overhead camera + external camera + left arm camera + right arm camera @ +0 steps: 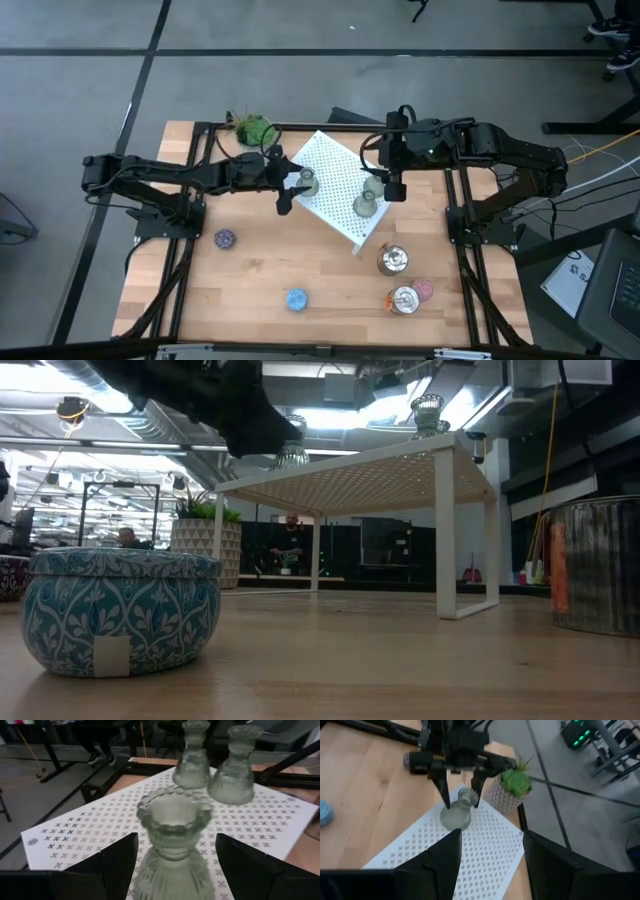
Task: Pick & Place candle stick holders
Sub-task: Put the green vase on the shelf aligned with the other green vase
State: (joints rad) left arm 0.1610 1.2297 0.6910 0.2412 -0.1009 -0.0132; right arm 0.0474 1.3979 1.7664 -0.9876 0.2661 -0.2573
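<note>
Glass holder between spread fingers on the white stand.

High view: left gripper (291, 190) straddles a green holder (307, 181) at the stand's (335, 165) plant-side edge; two more green holders (366, 205) sit toward the right gripper (393, 190), hovering over the stand's opposite edge; silver, pink, blue and purple ones lie off the stand on the table.
Low view: only here does the stand's height show.
Left wrist view: ribbed glass, beaded rim; likely rigid, slick, breakable, so take it at the narrow neck.
Right wrist view: right fingers spread, empty; left fingers flank the neck, apparently not pinching.
</note>
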